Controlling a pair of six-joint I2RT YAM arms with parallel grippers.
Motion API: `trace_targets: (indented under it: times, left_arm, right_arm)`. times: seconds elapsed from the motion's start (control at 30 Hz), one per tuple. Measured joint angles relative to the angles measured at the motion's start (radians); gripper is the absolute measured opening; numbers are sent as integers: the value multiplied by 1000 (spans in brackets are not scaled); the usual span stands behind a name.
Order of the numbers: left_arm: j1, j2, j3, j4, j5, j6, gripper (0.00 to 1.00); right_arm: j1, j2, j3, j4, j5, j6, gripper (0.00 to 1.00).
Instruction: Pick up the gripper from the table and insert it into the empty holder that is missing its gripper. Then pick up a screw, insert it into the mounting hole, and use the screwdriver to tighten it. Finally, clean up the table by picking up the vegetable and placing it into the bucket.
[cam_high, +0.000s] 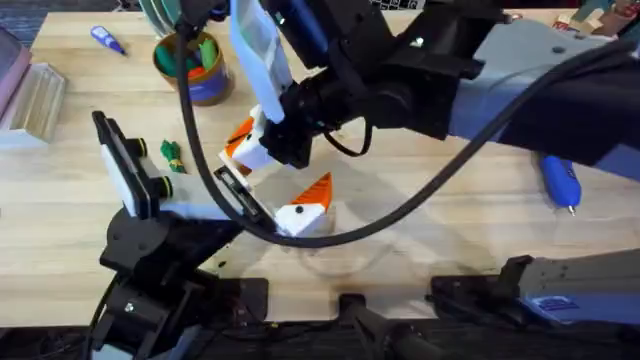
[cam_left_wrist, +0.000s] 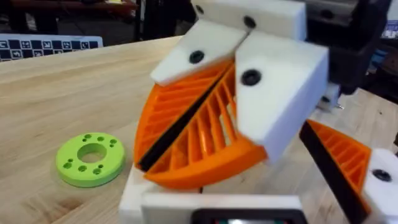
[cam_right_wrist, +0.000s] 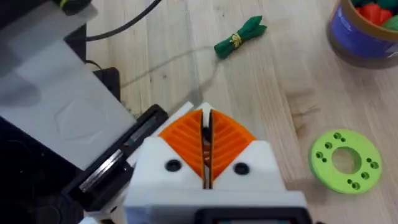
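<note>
Left end effector (cam_high: 283, 172) sits near the middle of the worktop (cam_high: 450, 250), fingers spread. One of its fingers is an orange ribbed pad (cam_left_wrist: 345, 155) on a white mount, pointing away toward the far right.

Right end effector (cam_right_wrist: 205, 140) reaches across and down into that spread gap. Its two orange pads are pressed together with only a thin dark slit between them. Cannot tell if a loose orange piece is pinched in the slit. Cannot pick out a loose orange fingertip apart from the mounted pads.

Lime green disc (cam_right_wrist: 345, 158) with holes lies flat on the worktop just beside the two end effectors.

Screwdriver (cam_high: 562, 182), blue, lies flat on the right side of the worktop, well apart from both end effectors. Its long axis runs near-far, with the metal tip pointing near.

Vegetable (cam_high: 172, 153), dark green with a yellow band, lies on the worktop left of centre. Its long axis runs roughly near-far, and nothing touches it.

Bucket (cam_high: 196, 70) stands upright at the far left, beyond the vegetable, with green and red toy vegetables inside.
</note>
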Motion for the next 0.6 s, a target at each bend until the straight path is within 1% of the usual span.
trace_targets:
  times: [0.03, 0.07, 0.13, 0.2, 0.23, 0.27, 0.3, 0.33, 0.47, 0.6]
  left_arm:
    - [0, 0, 0, 0, 0, -1, 988]
    - [0, 0, 0, 0, 0, -2, 988]
    - [0, 0, 0, 0, -1, -3, 988]
    - [0, 0, 0, 0, -3, -2, 988]
    - [0, 0, 0, 0, -4, -2, 988]
    - [0, 0, 0, 1, -3, -1, 988]
    - [0, 0, 0, 0, -4, -1, 988]
    - [0, 0, 0, 1, -4, 0, 987]
    - [0, 0, 0, 1, -4, 2, 989]
    - [0, 0, 0, 2, -4, 10, 989]
  right_arm:
    - [0, 0, 0, -1, 0, 1, 75]
    - [-1, 0, 0, -3, 0, 3, 131]
    - [-2, 0, 0, -4, 5, 1, 399]
    - [-14, 0, 0, -5, 18, 4, 613]
    - [-23, 0, 0, -6, 29, 5, 763]
    - [-30, 0, 0, -7, 30, 5, 815]
    - [-32, 0, 0, -7, 33, 6, 855]
    - [-32, 0, 0, -5, 36, 6, 874]
    - [-33, -6, -1, -7, 38, 6, 884]
    - [-40, -40, -15, -30, 28, 5, 887]
